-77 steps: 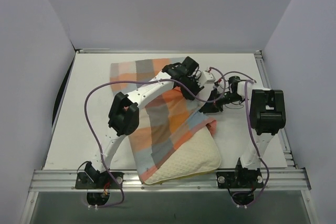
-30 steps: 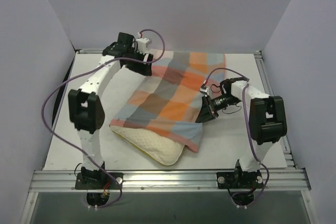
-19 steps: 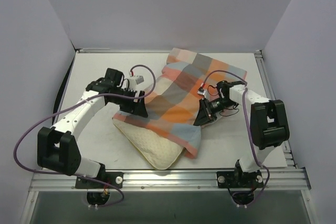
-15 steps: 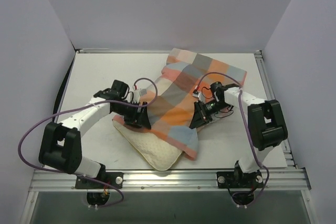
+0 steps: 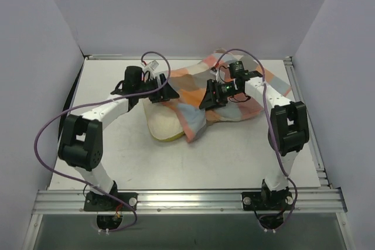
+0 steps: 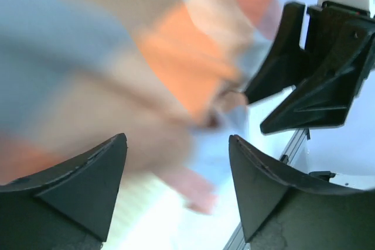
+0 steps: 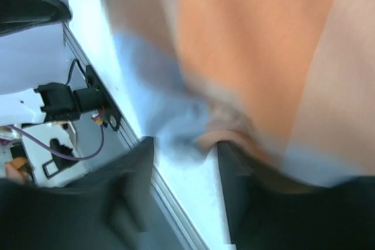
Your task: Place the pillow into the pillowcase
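The checked pillowcase lies bunched at the back middle of the table, over the pillow. The pillow's cream end sticks out at its front left. My left gripper is at the pillowcase's left edge. In the left wrist view its jaws stand wide apart with nothing between them, and the blurred checked cloth fills the space beyond. My right gripper is over the cloth's middle. In the right wrist view its jaws stand apart over bare table, and a cloth edge lies against the right finger's tip.
The white table is framed by aluminium rails, one along the front and one on the right side. Purple cables loop off both arms. Grey walls close in the left, back and right.
Both grippers have moved toward the back of the table and closer together. The pillowcase and pillow have shifted back with them and bunched up, and less of the pillow shows.
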Controlling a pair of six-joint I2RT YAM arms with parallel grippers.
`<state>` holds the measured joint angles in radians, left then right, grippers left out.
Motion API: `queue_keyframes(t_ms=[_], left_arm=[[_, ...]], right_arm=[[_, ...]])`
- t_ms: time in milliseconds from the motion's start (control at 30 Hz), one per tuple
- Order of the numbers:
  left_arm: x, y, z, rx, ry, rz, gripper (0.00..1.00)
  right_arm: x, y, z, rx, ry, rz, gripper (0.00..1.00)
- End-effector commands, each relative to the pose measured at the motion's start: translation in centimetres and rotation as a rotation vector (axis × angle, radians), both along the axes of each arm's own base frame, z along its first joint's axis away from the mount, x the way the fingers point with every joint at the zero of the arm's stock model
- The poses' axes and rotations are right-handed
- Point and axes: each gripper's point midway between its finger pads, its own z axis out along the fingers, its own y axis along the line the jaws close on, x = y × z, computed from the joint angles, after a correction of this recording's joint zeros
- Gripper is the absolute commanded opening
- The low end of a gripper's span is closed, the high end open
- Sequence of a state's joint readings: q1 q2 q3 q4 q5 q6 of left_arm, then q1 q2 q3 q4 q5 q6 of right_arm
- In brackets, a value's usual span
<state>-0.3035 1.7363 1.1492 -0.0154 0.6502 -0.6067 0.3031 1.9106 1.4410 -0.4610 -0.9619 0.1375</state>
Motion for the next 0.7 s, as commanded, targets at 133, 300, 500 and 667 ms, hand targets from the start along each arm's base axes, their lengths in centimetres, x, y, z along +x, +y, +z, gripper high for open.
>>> queue_keyframes(t_ms=[133, 300, 500, 667], left_arm=[[-4.2, 5.4, 2.9, 0.028, -0.038, 0.104, 0.85], [-7.6, 7.7, -1.3, 0.082, 0.035, 0.14, 0.88], [-4.0, 9.7, -3.3, 0.134, 0.012, 0.169, 0.89], [0.1, 11.4, -4.3, 0.173, -0.002, 0.18, 0.88]], right_arm=[[-3.2, -5.2, 2.5, -0.027, -0.015, -0.229, 0.56], [-5.3, -9.7, -0.9, -0.088, 0.002, -0.477, 0.65], [-2.5, -6.8, -3.6, -0.069, -0.145, -0.565, 0.65], [0.5, -2.8, -4.8, -0.044, -0.164, -0.547, 0.67]])
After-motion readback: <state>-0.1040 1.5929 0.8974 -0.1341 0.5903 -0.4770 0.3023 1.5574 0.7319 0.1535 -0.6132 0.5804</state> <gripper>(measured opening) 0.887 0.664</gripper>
